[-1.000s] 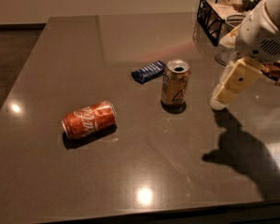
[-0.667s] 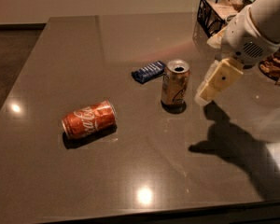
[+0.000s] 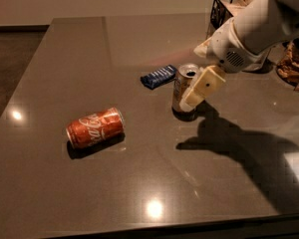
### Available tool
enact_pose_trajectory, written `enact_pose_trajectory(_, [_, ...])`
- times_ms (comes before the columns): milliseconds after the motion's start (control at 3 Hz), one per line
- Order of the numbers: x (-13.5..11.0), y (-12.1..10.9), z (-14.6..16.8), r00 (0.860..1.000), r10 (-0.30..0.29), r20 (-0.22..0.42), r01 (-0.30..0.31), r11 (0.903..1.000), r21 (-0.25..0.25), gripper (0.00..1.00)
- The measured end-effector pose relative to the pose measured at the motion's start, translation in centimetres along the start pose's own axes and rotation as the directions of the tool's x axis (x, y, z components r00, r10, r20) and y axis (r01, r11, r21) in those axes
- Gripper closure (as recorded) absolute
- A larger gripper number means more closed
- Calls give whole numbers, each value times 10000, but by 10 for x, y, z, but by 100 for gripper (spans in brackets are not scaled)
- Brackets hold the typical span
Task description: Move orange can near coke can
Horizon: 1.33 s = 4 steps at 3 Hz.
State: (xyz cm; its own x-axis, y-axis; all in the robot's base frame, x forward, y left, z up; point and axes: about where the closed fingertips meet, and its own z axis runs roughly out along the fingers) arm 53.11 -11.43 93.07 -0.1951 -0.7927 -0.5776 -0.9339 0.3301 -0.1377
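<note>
Gripper at the orange can, coke can lying well apart

The orange can (image 3: 183, 91) stands upright near the middle of the table (image 3: 65, 183), a smooth dark top with a glossy sheen. Its silver lid shows a dark opening. The cream, blocky gripper (image 3: 195, 92) hangs from a white, rounded arm (image 3: 254, 29) and lies against the can's right side; it is open and does not grip the can. The coke can (image 3: 95, 128), a ribbed-end metal cylinder with white script, lies on its side to the front left. A flat blue packet (image 3: 158, 76) lies just behind the orange can. A black wire basket (image 3: 220, 9) at the back holds pale items I cannot make out.
</note>
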Motion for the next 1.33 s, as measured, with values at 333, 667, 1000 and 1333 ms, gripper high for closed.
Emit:
enact_pose_trajectory(333, [-4,-5,17,9992,151,363,-144,9997,-192,0])
enact_pose_trajectory(667, [-2,-9,26,9982,325,495,-312,9992,-268,17])
enact_pose_trajectory(1000, [-7,-9,26,9972,294,693,-276,9992,-272,40])
enact_pose_trajectory(1333, [-20,-3,20,9954,48,960,-16,9995,-326,63])
